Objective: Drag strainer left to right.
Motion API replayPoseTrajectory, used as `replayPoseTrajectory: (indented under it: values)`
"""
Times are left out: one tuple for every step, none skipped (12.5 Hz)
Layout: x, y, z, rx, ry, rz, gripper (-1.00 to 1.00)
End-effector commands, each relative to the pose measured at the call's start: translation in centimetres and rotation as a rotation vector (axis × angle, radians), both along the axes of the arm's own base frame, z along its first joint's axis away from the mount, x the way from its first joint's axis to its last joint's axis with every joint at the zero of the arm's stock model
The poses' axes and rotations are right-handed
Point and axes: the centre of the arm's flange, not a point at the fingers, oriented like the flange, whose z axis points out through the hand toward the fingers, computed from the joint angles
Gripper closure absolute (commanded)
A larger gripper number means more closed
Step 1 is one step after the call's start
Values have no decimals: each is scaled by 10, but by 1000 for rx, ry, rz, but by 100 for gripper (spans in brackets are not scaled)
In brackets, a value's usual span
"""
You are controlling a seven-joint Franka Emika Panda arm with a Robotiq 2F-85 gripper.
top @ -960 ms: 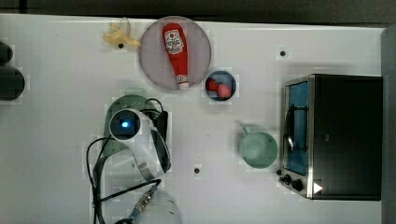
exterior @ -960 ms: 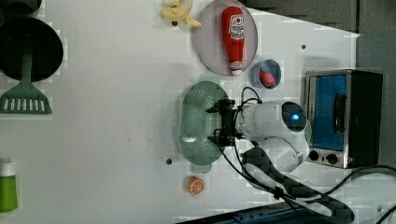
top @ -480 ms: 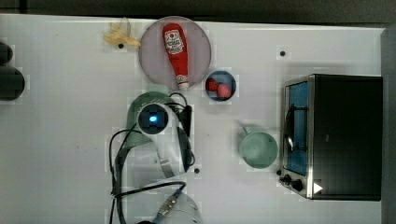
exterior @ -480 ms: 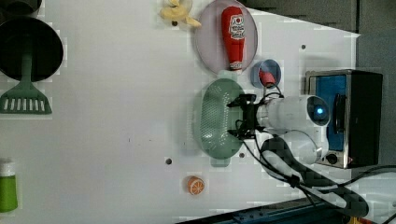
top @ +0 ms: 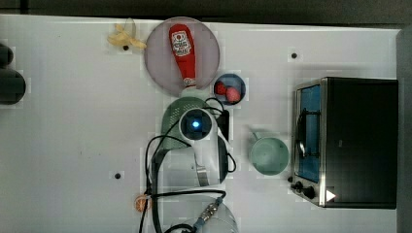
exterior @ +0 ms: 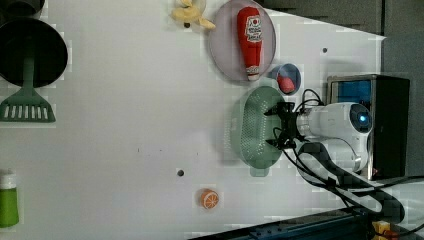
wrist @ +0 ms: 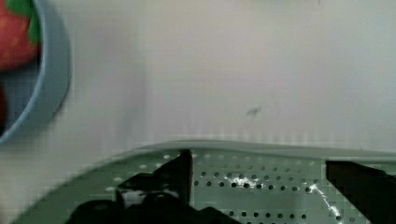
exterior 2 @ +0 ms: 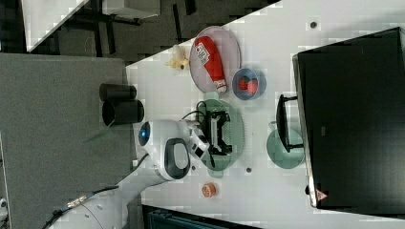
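Observation:
The pale mint-green strainer [top: 174,119] lies on the white table, just below the plate in the top view, with the arm's wrist covering most of it. In the left view its perforated oval bowl [exterior: 252,131] shows fully, a short tab at its lower end. My gripper [exterior: 278,128] is open, its black fingers spread wide and reaching down inside the bowl near the wall on the left view's right. The right view shows the gripper [exterior 2: 220,132] inside the strainer [exterior 2: 236,131] too. The wrist view has the dotted strainer floor [wrist: 261,182] between both fingers [wrist: 180,170].
A plate [top: 160,68] with a ketchup bottle [top: 182,53] and a blue bowl [top: 240,82] of strawberries sit close beside the strainer. A mint mug [top: 268,154] and a toaster oven [top: 345,141] stand at the top view's right. An orange slice [top: 142,203] and banana [top: 125,39] lie nearby.
The arm and the strainer have slid together toward the top view's right, closer to the blue bowl and the mug. The fingers stayed spread inside the bowl.

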Motion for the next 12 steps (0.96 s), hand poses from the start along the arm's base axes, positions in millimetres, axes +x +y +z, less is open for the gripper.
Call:
replayPoseTrajectory:
  values:
    - [5, -29, 7, -9, -1, 22, -100]
    - [5, -35, 8, -11, 1, 31, -100]
    - [5, -40, 8, -12, 3, 49, -100]
    - [5, -46, 8, -14, 5, 57, -100]
    - [5, -48, 8, -15, 6, 56, -100]
    - [5, -47, 8, -15, 5, 56, -100]
    - [6, -45, 10, -13, 2, 59, -100]
    - [7, -42, 13, -11, -5, 61, -100]
    - [10, -35, 22, -5, -21, 81, -100]
    - [14, -24, 38, 7, -47, 140, -100]
    - [18, -13, 60, 16, -67, 212, -100]
    - [22, -7, 88, 21, -87, 266, -100]
